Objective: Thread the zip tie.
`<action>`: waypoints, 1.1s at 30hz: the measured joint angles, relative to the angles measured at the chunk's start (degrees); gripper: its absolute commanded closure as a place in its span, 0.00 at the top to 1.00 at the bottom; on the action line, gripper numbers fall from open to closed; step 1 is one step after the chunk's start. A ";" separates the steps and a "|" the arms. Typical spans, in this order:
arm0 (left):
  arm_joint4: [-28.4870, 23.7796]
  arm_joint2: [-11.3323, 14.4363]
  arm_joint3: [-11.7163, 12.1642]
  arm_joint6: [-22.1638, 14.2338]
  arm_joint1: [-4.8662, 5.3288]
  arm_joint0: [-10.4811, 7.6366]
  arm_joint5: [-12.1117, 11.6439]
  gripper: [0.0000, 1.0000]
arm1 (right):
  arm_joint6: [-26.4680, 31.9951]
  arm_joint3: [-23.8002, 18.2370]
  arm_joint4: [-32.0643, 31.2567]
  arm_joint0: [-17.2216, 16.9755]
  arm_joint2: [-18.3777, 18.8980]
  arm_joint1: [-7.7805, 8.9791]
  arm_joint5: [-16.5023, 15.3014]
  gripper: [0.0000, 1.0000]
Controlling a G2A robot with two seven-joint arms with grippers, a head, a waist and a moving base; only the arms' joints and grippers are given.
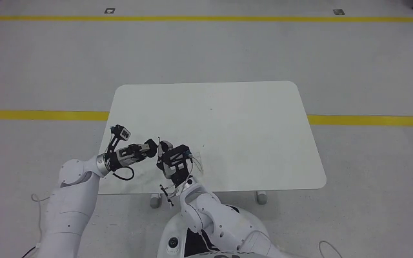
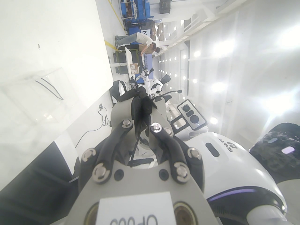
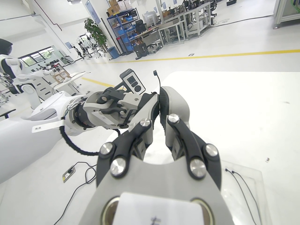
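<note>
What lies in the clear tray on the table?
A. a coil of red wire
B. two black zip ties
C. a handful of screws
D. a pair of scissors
B: the clear tray holds two thin black zip ties, lying side by side with their small heads together at one end.

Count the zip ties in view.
3. One zip tie stands pinched in the right gripper; two more lie in the clear tray on the table. Others may be hidden.
</note>
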 measured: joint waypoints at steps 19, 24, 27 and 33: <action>0.00 0.00 0.00 0.00 0.00 0.00 0.00 0.00 | 0.20 -0.63 0.07 -0.44 -0.28 0.44 0.23 1.00; 0.00 0.00 0.00 0.00 0.00 0.00 0.00 0.00 | -0.80 -2.03 -2.48 -1.51 0.70 1.30 0.91 1.00; 0.00 0.00 0.00 0.00 0.00 0.00 0.00 0.00 | -1.66 -3.69 -3.22 -2.45 1.44 2.14 -0.93 1.00; 0.00 0.00 0.00 0.00 0.00 0.00 0.00 0.00 | -2.20 -4.24 -3.43 -2.69 1.67 2.34 -1.38 1.00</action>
